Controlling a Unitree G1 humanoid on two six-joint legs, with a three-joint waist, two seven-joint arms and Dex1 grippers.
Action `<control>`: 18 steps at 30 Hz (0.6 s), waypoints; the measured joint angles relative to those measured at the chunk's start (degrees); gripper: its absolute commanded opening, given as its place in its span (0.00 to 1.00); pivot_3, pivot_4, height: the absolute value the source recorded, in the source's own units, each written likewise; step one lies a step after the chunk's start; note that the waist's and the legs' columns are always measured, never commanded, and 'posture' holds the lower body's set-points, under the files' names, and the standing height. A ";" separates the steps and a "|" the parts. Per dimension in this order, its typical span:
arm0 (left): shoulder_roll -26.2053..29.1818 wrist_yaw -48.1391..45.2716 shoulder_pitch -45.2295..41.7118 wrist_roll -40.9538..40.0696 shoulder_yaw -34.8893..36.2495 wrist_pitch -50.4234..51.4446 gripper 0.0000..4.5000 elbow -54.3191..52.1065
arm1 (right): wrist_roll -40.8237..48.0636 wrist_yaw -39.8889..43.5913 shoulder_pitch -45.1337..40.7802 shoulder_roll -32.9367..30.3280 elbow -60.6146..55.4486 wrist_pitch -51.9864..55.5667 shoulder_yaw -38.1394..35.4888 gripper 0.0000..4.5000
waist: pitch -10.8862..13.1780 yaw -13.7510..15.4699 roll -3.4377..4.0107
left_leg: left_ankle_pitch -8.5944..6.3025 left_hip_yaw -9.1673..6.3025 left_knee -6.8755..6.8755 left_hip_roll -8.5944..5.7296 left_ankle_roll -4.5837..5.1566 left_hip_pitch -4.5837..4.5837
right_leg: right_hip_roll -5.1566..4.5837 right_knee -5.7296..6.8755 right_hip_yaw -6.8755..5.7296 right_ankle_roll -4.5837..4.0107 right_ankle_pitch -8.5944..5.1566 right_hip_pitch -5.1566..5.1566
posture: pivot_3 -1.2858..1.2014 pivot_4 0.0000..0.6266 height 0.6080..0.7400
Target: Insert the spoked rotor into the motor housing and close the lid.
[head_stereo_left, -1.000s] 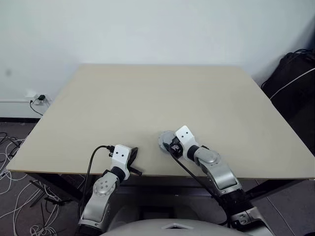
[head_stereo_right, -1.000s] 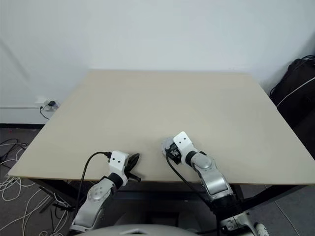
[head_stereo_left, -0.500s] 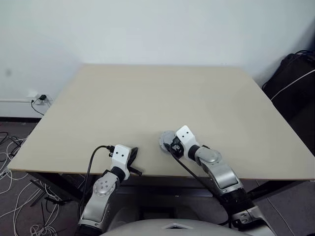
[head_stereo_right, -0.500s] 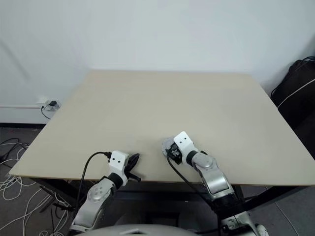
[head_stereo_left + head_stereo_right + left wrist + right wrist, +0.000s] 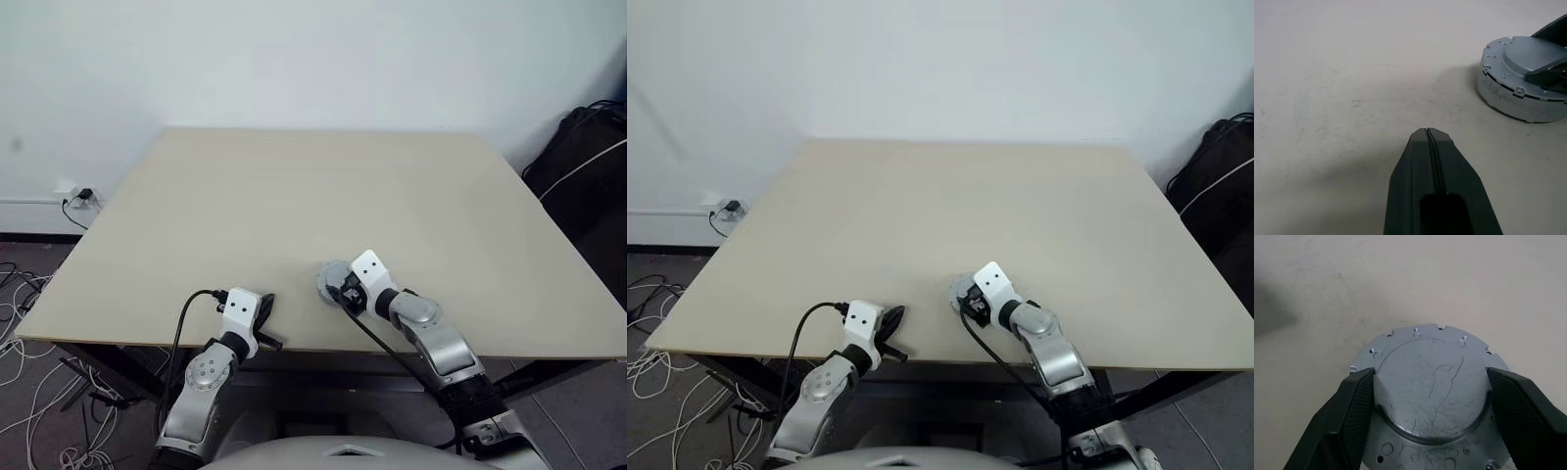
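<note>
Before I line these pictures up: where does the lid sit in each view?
Left eye view: lid near the table's front edge, at the right gripper.
Right eye view: near the front edge, centre.
Left wrist view: upper right, beyond the shut left gripper.
Right wrist view: centre, raised hub between the black fingers.
Shared landmark: the right gripper's fingers on the lid.

Soft, even indoor light, faint shadows on the table [image 5: 294, 196], sharp focus throughout.
</note>
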 measured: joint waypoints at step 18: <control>0.01 0.22 0.00 0.00 0.01 0.04 0.00 0.00 | 0.89 0.36 -0.95 -0.45 0.24 2.40 -0.07 0.72 | 0.01 -0.07 -0.01 | -0.02 -0.02 0.00 0.01 0.01 0.25 | -0.10 -0.09 -0.02 0.00 -0.04 0.35 | 0.52 0.00 1.00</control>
